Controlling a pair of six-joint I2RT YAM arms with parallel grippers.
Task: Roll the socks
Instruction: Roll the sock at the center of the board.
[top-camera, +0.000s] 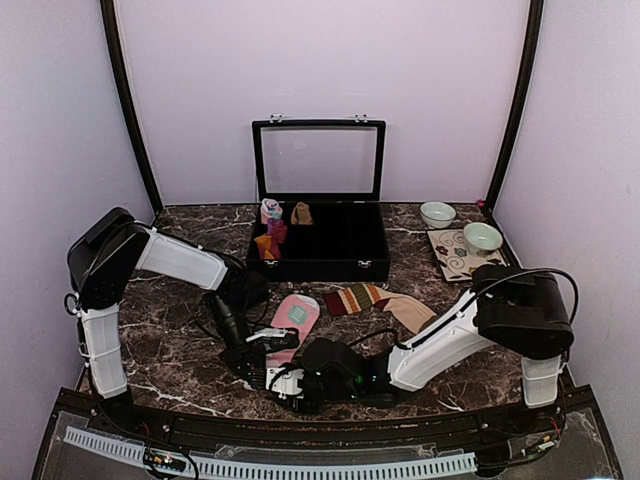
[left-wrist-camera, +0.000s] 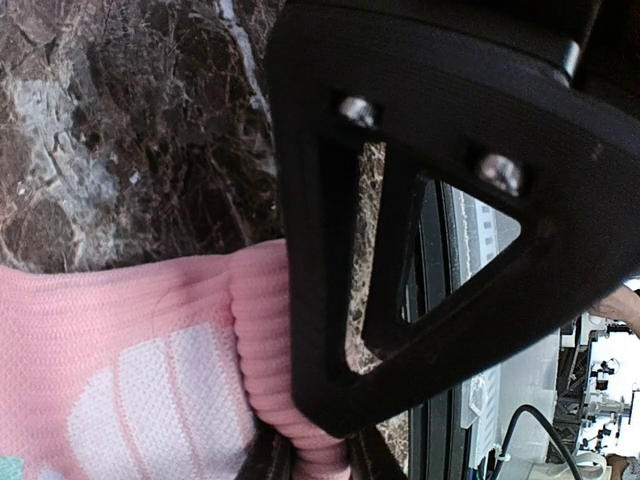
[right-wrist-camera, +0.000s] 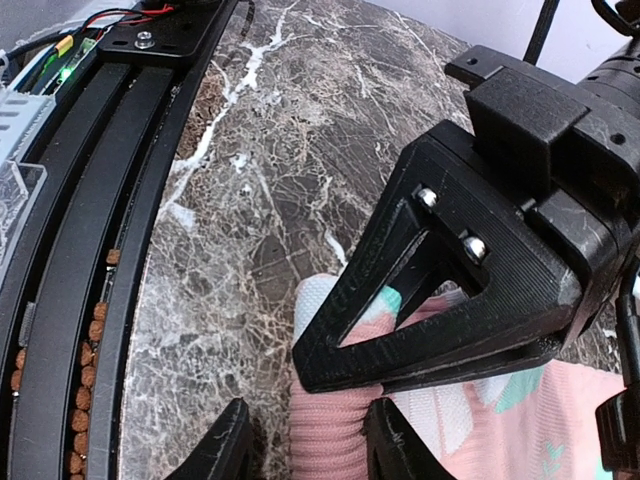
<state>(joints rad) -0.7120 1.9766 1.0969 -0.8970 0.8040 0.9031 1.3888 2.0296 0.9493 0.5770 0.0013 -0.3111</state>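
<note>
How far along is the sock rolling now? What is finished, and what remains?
Done: neither long sock is rolled yet. In hand: the left gripper pinches the near end of the pink sock, where a first fold seems to show; the right gripper has its jaws around that same end, not closed. Left: rolling the pink sock, then the striped sock, which lies flat and untouched.

Overhead rear camera; wrist cameras (close) share pink sock (left-wrist-camera: 120, 330).

The dark marbled worktop (top-camera: 180, 350) carries a black case (top-camera: 330, 262) at the back, a pink sock (top-camera: 296, 315) and a striped sock (top-camera: 375, 298) before it, and a patterned mat (top-camera: 452, 262) and two bowls at right.
</note>
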